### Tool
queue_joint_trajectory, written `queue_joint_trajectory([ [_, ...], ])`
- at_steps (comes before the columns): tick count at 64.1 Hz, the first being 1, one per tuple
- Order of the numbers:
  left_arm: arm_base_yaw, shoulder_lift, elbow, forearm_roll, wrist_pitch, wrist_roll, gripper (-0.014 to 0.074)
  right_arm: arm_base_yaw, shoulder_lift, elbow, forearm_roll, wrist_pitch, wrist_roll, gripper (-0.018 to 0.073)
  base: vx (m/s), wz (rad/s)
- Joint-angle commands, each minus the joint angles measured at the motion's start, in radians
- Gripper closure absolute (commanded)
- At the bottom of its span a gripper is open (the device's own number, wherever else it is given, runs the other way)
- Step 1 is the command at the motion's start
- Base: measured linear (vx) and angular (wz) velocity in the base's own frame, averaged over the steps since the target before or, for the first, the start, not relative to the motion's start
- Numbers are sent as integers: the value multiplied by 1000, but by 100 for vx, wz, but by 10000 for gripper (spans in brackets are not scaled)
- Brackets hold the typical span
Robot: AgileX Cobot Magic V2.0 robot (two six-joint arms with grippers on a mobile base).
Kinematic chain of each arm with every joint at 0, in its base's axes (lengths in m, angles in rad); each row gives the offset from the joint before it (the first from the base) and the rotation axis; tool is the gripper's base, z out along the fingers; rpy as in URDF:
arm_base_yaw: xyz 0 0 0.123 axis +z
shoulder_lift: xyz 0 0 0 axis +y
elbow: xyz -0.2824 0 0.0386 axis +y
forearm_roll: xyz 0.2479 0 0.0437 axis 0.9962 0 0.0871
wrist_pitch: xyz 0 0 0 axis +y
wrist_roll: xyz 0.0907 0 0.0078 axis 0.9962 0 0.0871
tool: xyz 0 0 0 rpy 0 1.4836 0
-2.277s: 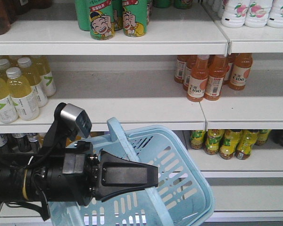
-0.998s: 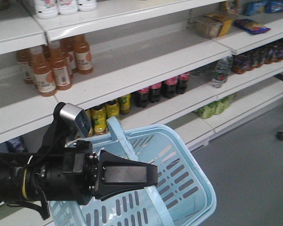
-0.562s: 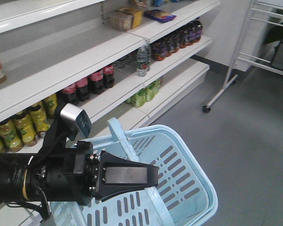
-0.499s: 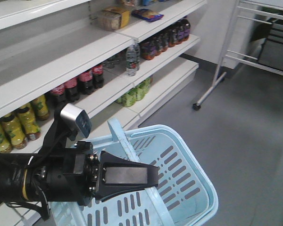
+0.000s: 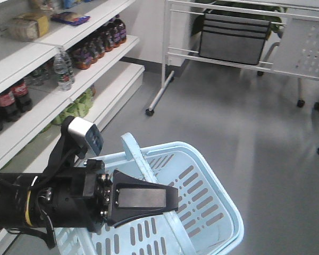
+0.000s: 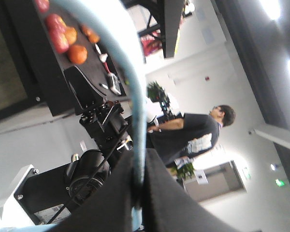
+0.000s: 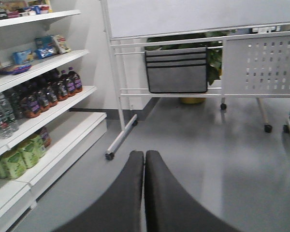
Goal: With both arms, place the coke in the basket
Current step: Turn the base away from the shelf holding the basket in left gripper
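Light-blue slotted basket (image 5: 219,186), its handle (image 6: 137,96) clamped in the left claw (image 6: 138,166); right claw (image 7: 144,159) clenched, fingers (image 7: 128,193) touching

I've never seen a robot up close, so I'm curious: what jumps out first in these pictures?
A light blue basket fills the bottom of the front view, its handle pinched in the black left gripper. Along the left run white shelves of dark bottles.

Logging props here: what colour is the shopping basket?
Light blue; the basket shows best in the front-facing view.
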Motion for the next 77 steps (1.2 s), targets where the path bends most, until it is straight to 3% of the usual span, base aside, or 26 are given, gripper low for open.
queue_joint_trajectory([
  [1, -5, -34, -23, -73, -214, 5, 602, -7, -12, 6, -8, -75, -6, 564, -2, -56],
  [31, -5, -34, -23, -73, -214, 5, 602, -7, -12, 6, -8, -75, -6, 564, 3, -48],
  [77, -5, -34, -23, -73, -214, 5, 602, -7, -12, 6, -8, -75, -6, 564, 13, -24],
])
